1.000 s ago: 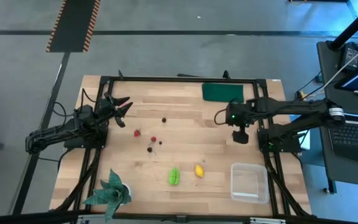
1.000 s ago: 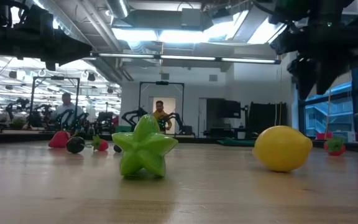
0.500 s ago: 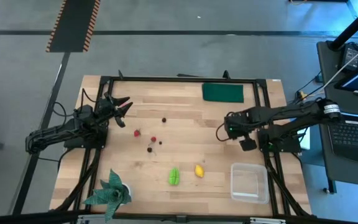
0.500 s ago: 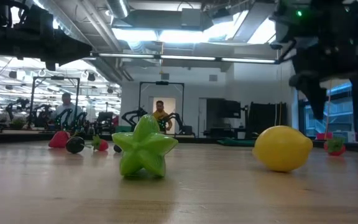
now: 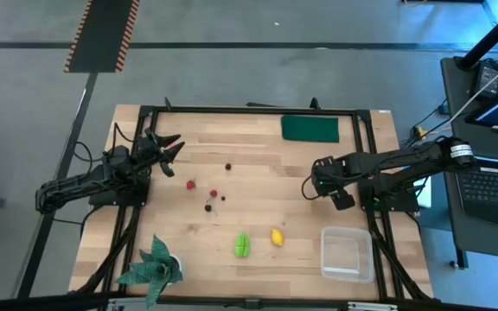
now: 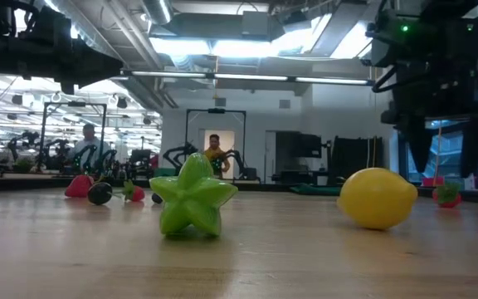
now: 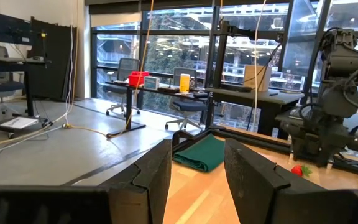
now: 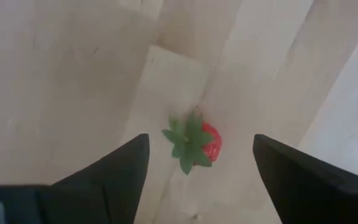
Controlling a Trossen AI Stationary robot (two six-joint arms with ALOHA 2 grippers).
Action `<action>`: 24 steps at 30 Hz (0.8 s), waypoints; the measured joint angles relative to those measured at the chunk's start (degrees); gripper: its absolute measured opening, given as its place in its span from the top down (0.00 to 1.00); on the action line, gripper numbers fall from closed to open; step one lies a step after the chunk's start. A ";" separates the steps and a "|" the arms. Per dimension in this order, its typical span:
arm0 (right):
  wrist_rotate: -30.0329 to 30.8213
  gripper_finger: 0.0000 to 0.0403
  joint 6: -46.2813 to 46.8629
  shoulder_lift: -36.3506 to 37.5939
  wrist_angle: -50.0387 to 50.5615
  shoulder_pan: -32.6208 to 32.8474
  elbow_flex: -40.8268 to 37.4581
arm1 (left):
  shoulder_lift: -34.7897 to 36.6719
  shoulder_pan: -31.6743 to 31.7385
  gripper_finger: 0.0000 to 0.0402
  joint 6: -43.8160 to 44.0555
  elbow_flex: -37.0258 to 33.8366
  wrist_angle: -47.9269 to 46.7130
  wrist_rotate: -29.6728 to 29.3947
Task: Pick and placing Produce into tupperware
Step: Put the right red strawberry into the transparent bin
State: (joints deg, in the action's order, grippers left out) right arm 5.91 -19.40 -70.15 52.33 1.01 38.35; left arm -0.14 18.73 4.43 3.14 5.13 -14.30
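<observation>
On the table (image 5: pixel 258 186), strawberry (image 8: pixel 197 144) between right claw (image 8: pixel 201 186) fingers

The high view looks straight down on the whole bench (image 5: pixel 258 177). The low view sits at bench height, close to the green star fruit (image 6: pixel 193 197) and lemon (image 6: pixel 377 198), facing the room. The right wrist view looks closely down on a strawberry (image 8: pixel 199 143), which the left wrist view also sees, far off.

Green mat (image 7: pixel 205 153) (beyond parted fingers (image 7: pixel 155 175))
</observation>
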 joint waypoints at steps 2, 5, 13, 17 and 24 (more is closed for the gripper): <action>0.00 0.29 -0.39 0.00 -0.19 -0.02 -0.89 | 0.00 -0.01 0.65 0.01 -0.02 0.00 -0.01; 0.02 0.29 -1.45 0.00 -1.11 -0.02 -2.50 | 0.00 -0.01 0.65 0.04 -0.02 0.02 -0.01; 3.07 0.29 -2.55 0.00 -6.22 -0.04 -6.10 | 0.00 -0.01 0.65 0.07 -0.02 0.00 -0.01; 3.08 0.29 -3.43 0.00 -6.81 -0.04 -6.91 | 0.00 -0.01 0.65 0.08 -0.02 0.00 -0.02; 3.11 0.29 -3.43 0.00 -6.97 -0.04 -6.91 | 0.01 -0.01 0.65 0.07 -0.02 0.00 -0.33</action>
State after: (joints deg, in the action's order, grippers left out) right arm 9.02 -22.83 -70.15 45.36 0.97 31.44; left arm -0.13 18.72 4.49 3.11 5.13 -14.63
